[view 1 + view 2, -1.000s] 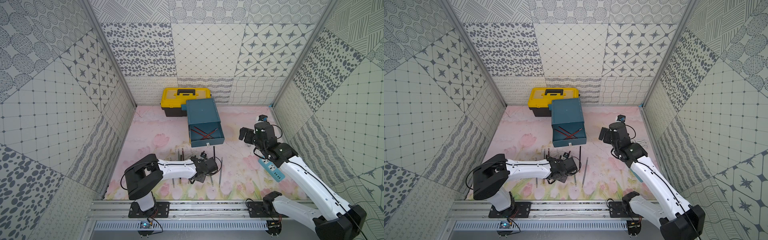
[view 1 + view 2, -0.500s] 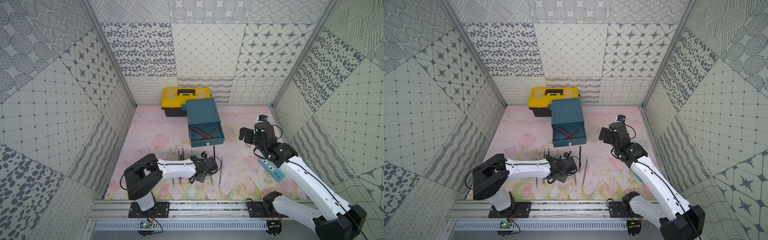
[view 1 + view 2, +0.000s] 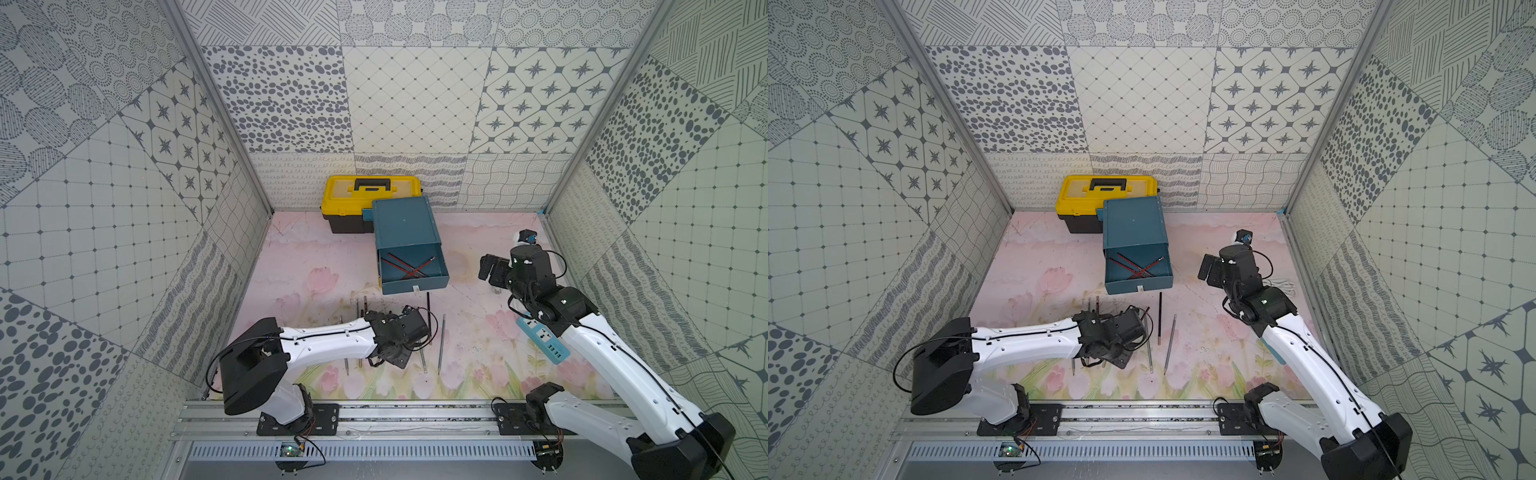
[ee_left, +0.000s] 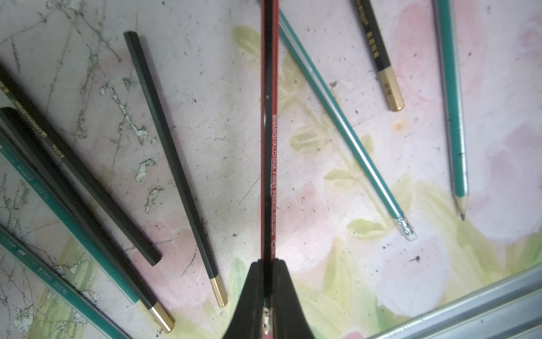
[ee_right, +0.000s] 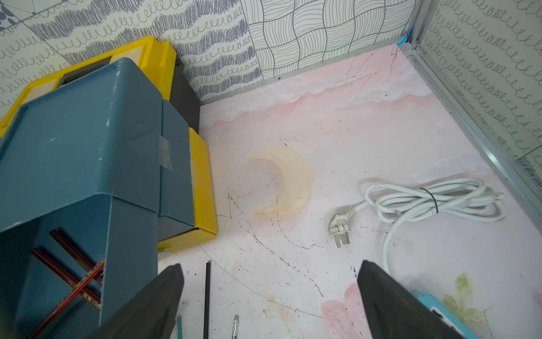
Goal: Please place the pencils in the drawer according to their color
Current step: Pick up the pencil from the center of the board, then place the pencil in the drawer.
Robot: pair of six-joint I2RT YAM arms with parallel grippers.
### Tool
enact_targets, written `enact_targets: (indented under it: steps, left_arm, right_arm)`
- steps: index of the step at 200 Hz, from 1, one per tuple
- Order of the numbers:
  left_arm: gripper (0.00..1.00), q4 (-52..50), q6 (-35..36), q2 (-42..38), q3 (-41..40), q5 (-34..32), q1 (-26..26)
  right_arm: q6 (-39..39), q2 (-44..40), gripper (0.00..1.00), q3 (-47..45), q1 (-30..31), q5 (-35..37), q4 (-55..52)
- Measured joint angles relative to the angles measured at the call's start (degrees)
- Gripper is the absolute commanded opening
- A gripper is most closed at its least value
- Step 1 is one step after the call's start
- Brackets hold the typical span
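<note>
A red-and-black striped pencil [image 4: 267, 132] is grasped near one end by the clenched left jaws, low over the table [image 4: 217, 123] among the loose pencils; whether it is clear of the table cannot be told. The right jaws are spread wide and empty beside the teal drawer cabinet [image 3: 404, 228], whose top drawer [image 3: 415, 286] is pulled out with matching red pencils [image 3: 409, 269] crossed inside. The held pencil should be raised straight up before being swung, since its long free end passes over a green-silver pencil [image 4: 343, 129]. It should then be kept level, aligned with the drawer's length and lowered inside before release. White lettering is printed along the held pencil and gold lettering on a black pencil [image 4: 374, 50], but neither can be read with confidence.
</note>
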Motion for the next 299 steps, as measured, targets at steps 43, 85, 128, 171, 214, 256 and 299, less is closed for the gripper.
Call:
enact_targets:
  steps: [43, 85, 128, 171, 214, 256, 299]
  left_arm:
    - [0.0, -1.51, 1.2, -2.29, 0.39, 1.05, -0.26]
    - [0.0, -1.55, 2.89, -4.79, 1.11, 1.77, -0.72]
    - [0.0, -0.37, 5.29, -7.17, 1.22, 4.37, -1.27]
    - [0.0, 1.07, 8.79, -7.67, 3.72, 8.79, -1.9]
    - [0.0, 0.96, 13.18, -6.58, 9.27, 11.76, -2.36]
    - [0.0, 0.04, 18.25, -6.56, 16.79, 12.13, -2.45]
    - [0.0, -2.51, 23.71, -6.6, 24.17, 11.02, -0.15]
  right_arm:
    - [0.04, 0.0, 0.99, 0.0, 0.0, 0.02, 0.0]
    - [0.17, -0.02, 0.99, -0.11, 0.02, 0.15, 0.02]
    - [0.87, -1.11, 0.99, -0.81, -0.04, 1.73, 0.0]
    - [1.2, -3.17, 0.99, -1.03, -0.22, 3.26, 0.04]
    - [1.33, -4.39, 0.99, -1.6, -0.24, 4.7, 0.0]
    - [1.29, -6.19, 0.99, -1.6, -0.24, 5.95, 0.04]
    - [1.27, -6.78, 0.99, -1.6, -0.24, 6.19, 0.07]
